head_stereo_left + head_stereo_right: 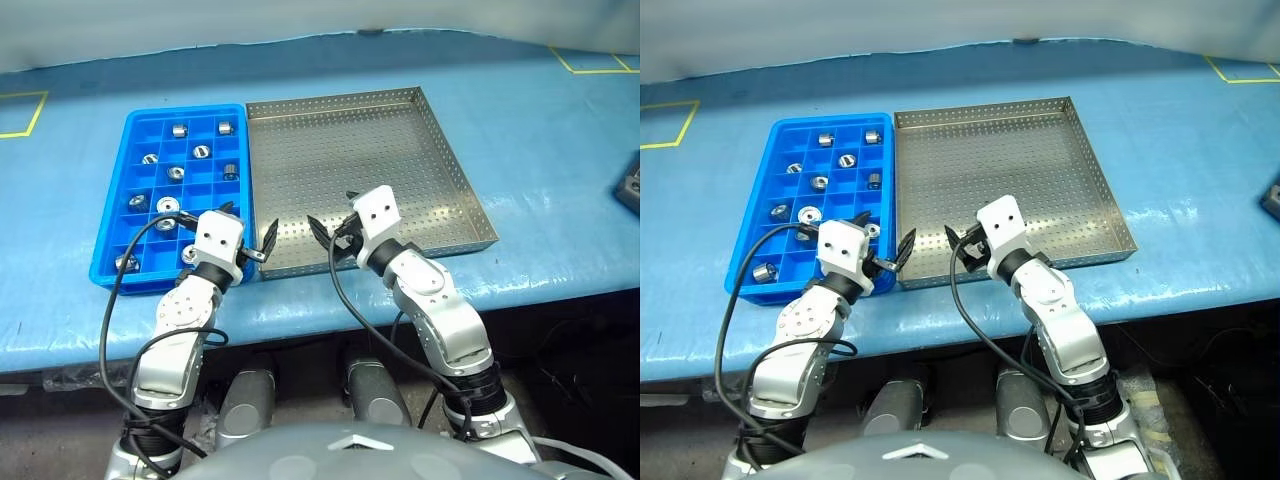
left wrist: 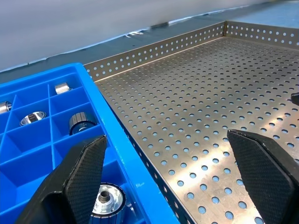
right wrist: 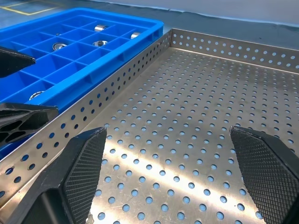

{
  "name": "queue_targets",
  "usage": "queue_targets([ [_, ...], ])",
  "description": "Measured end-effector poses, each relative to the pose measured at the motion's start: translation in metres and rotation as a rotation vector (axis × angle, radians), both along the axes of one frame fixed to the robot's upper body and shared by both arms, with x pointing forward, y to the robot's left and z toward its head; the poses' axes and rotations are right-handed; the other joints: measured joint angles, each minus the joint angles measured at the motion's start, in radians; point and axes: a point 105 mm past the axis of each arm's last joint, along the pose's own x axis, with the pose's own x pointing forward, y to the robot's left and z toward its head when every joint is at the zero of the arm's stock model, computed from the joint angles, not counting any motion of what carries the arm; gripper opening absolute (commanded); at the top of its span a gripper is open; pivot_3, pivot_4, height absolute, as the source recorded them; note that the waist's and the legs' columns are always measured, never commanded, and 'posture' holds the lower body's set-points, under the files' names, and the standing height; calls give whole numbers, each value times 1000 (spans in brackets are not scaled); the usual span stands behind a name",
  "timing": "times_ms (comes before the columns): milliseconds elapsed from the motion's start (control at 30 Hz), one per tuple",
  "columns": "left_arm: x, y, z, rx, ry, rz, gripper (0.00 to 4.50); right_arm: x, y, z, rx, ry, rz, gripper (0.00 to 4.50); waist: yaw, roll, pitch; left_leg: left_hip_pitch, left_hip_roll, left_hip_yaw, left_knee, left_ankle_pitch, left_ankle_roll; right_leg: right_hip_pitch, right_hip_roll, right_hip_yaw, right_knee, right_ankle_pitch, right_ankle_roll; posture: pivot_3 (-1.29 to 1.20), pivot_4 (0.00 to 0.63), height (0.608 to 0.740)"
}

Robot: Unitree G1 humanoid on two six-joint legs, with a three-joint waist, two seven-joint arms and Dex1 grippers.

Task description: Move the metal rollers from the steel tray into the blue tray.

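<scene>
A: Well, item one, the left eye view. What stood on the blue table (image 1: pixel 540 120)?

B: Listed: the blue tray (image 1: pixel 137 125) and the steel tray (image 1: pixel 470 190), side by side and touching along one edge. The metal rollers (image 1: pixel 201 153) sat one to a compartment in the blue tray, a roller to a cell, most likely so that none could roll about. The steel tray's perforated floor held none that I could see.

A: Right eye view?

B: Same stock. The left gripper (image 1: pixel 883 243) hovered over the seam between the trays at their near edge, fingers spread wide and holding nothing. The right gripper (image 1: pixel 962 243) hung over the steel tray's near edge, likewise spread and empty.

A: Left wrist view?

B: Two black fingers (image 2: pixel 86 175) well apart, one over the blue tray and one over the steel floor, with a roller in the cell just below the first. More rollers lay in the cells beyond.

A: Right wrist view?

B: Fingers (image 3: pixel 84 172) apart over bare perforated steel; the blue tray lay beside, rollers in its far cells, and the other gripper's tips showed at the edge.

A: Verdict?

B: By my reckoning the transfer looked complete, and the open, idle hands suited a finished job.
</scene>
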Motion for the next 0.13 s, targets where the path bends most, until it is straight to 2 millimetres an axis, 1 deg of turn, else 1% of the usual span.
queue_targets([
  [133,0,0,1,0,-2,-1,4500,0,0,0,-1,0,0,4454,-2,0,0,0,0,0,0,0,0,0,0,0,0,0,0,-17,150,740],
])
